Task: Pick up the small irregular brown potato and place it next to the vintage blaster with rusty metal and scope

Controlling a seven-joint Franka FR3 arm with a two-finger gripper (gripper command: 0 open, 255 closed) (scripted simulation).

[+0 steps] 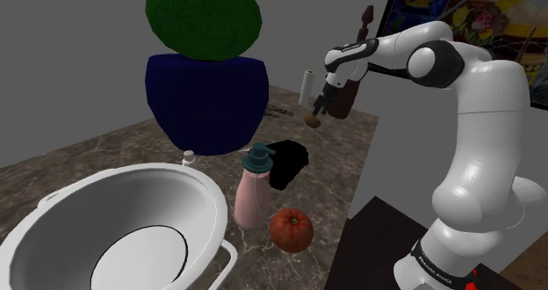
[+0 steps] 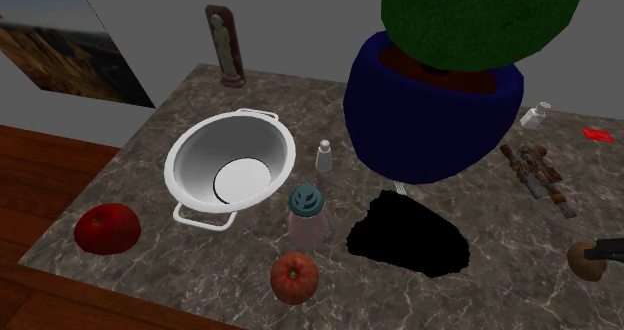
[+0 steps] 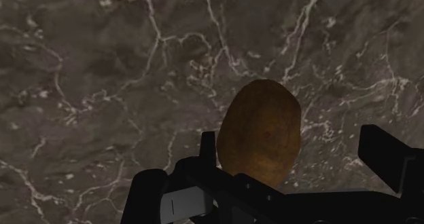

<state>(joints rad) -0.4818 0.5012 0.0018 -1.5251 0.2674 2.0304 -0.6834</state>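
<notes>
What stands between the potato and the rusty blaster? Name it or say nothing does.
Nothing visible does. Bare marble counter runs from the potato to the blaster; the blue pot and the black lump sit clear of that path.

Beneath my end effector (image 1: 319, 110), still open, I saw the potato on the desk (image 3: 102, 73). Open marble lay around the blaster (image 2: 537, 175); the big blue planter (image 2: 430, 118) and a black lump (image 2: 408, 236) blocked the way further toward the second exterior view's left.
</notes>
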